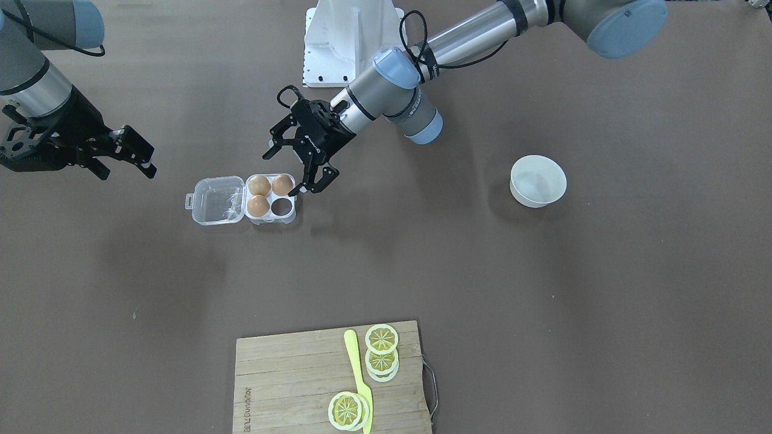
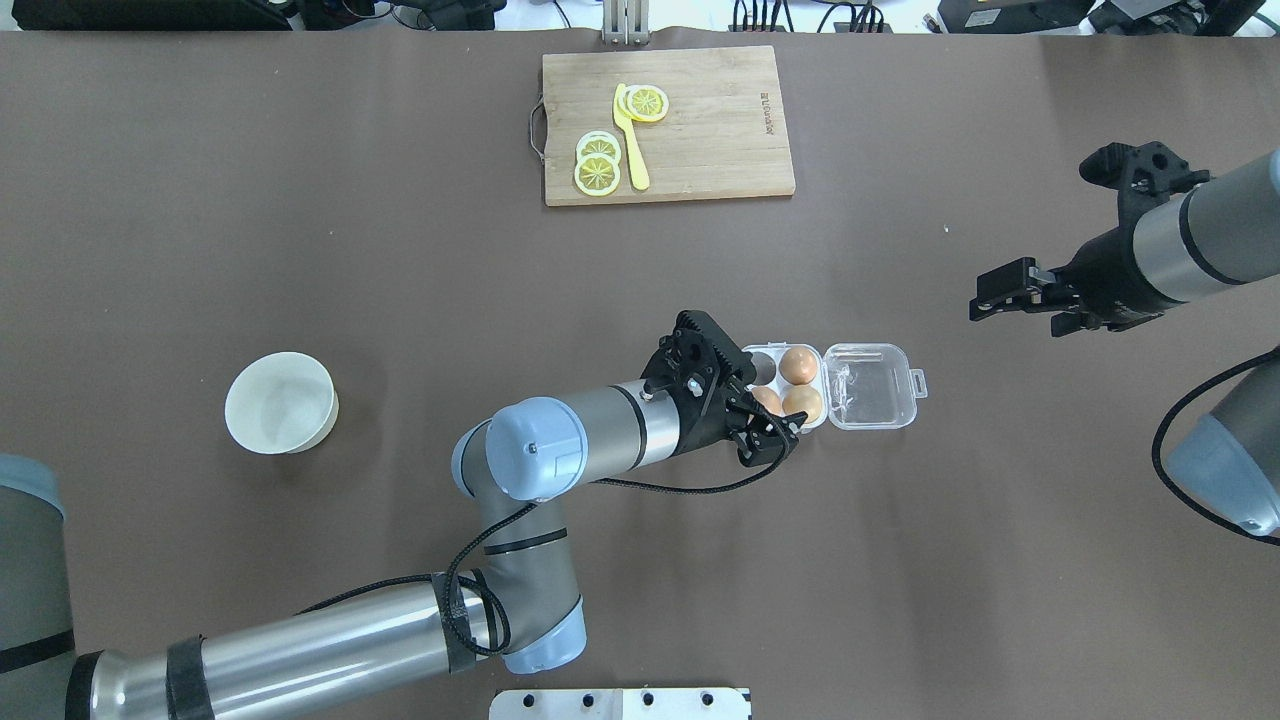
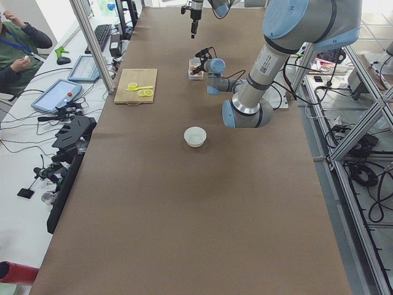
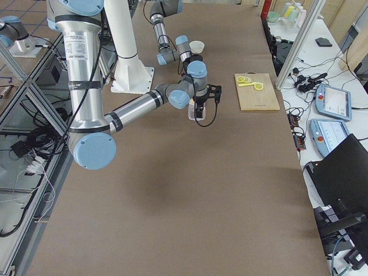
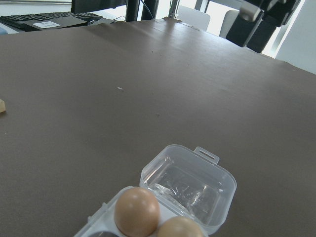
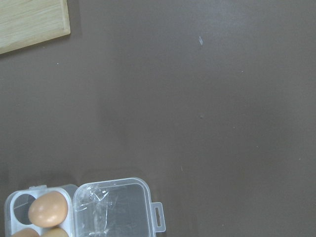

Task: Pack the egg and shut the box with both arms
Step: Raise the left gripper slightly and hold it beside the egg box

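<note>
The clear box point(image 1: 208, 202) lies open on the brown table, its lid point(image 2: 872, 385) flat beside the cells. Three light-brown eggs point(image 1: 260, 185) sit in three cells; the fourth cell point(image 1: 280, 207) is empty. My left gripper point(image 1: 292, 172) is open and empty, hovering just over the cell side of the box point(image 2: 845, 420). My right gripper point(image 1: 126, 169) is open and empty, well away from the box on its lid side; it also shows in the overhead view point(image 2: 1000, 300). The left wrist view shows two eggs point(image 5: 137, 211) and the lid point(image 5: 190, 185). The right wrist view shows the box point(image 6: 112, 210) at the lower left.
A round white bowl point(image 1: 538, 181) stands apart on my left side. A wooden cutting board point(image 1: 289, 386) with lemon slices point(image 1: 381, 339) and a yellow knife point(image 1: 356, 374) lies at the far table edge. The white pedestal point(image 1: 338, 42) stands at the robot's base.
</note>
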Tool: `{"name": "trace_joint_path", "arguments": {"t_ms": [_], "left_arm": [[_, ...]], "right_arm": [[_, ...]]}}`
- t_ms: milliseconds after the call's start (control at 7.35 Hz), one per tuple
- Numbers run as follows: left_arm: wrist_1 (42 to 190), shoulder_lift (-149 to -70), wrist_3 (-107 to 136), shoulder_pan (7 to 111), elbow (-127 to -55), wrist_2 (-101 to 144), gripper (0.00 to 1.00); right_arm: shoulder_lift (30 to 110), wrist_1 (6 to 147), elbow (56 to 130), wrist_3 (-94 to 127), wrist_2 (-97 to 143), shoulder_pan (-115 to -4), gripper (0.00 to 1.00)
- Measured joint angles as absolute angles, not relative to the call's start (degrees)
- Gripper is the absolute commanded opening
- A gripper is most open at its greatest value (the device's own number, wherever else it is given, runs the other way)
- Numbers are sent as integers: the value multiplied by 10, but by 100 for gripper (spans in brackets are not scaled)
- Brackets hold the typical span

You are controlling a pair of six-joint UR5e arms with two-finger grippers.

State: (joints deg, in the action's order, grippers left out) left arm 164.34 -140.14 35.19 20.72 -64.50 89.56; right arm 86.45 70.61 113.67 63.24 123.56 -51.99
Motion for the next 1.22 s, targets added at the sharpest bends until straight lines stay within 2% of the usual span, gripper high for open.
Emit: {"name": "trace_joint_path", "arguments": {"t_ms": [544,1224], "left_arm": [[1615,-1382,625,231,-670,952,0],[1544,-1341,1079,228,-714,1002,0]], "right_arm": [[865,705,1144,634,1235,-523,99],[867,685,1148,665,1235,-525,99]]}}
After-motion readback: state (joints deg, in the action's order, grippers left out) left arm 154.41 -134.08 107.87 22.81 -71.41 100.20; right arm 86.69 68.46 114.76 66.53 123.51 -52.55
